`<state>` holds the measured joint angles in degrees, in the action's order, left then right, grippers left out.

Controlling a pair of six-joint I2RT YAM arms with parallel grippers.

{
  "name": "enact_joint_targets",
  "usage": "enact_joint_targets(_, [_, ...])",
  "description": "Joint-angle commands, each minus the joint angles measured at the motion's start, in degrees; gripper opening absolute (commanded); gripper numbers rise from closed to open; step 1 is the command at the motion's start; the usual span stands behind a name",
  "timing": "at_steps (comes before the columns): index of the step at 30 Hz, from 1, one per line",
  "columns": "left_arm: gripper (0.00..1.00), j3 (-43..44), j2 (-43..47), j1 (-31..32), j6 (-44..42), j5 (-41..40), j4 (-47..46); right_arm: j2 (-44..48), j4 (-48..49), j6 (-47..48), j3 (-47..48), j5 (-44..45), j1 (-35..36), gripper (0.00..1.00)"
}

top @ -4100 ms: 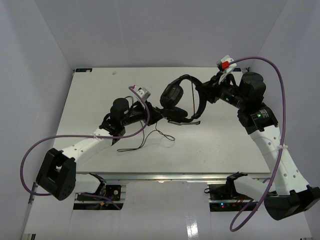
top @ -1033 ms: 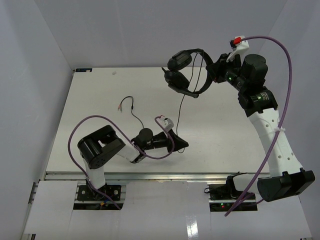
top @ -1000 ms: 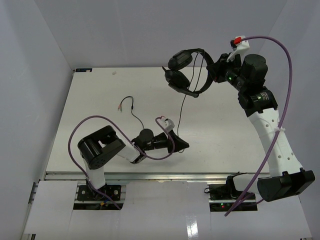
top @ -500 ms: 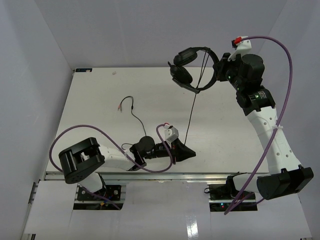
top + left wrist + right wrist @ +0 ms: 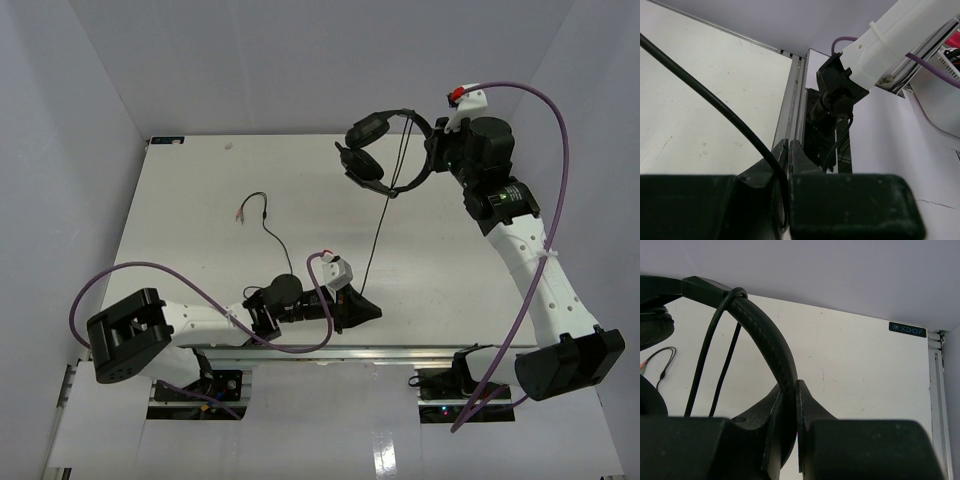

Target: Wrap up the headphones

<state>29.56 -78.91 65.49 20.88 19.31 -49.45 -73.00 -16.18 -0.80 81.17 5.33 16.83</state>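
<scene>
The black headphones [image 5: 378, 150] hang in the air above the table's far right. My right gripper [image 5: 432, 152] is shut on their arched headband [image 5: 771, 342]. The thin black cord [image 5: 381, 222] crosses the headband and drops to my left gripper [image 5: 371, 309], which lies low by the near edge. In the left wrist view the cord [image 5: 715, 102] runs in from the upper left and is pinched between the jaws of the left gripper [image 5: 789, 143]. The cord's tail [image 5: 268, 232] lies on the table and ends in small plugs [image 5: 240, 213]. The earcups [image 5: 652, 327] show at the left of the right wrist view.
The white table [image 5: 190, 200] is walled by pale panels on three sides. The metal front rail [image 5: 790, 100] and the right arm's base [image 5: 837, 95] lie just ahead of my left gripper. Purple arm cables [image 5: 555, 170] loop beside both arms.
My left gripper has moved toward the near edge and shut on the cord. My right gripper has shifted the headphones slightly right and turned them.
</scene>
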Motion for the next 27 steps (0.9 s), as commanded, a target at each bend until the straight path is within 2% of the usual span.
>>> enact_joint_targets(1, [0.15,0.9,4.5,1.0,-2.1,0.9,7.4,2.7,7.6,2.1,-0.8,3.3,0.7,0.08])
enact_joint_targets(10, [0.15,10.7,12.5,2.2,-7.9,-1.6,29.7,4.3,11.0,8.2,-6.8,9.4,5.2,0.08])
enact_joint_targets(16, [0.17,17.0,15.2,2.2,-11.8,-2.9,39.8,5.1,14.7,12.1,-13.0,14.3,9.2,0.08])
enact_joint_targets(27, [0.18,25.3,6.3,2.2,-13.9,0.9,42.5,3.4,15.8,14.9,-15.0,18.2,13.5,0.08])
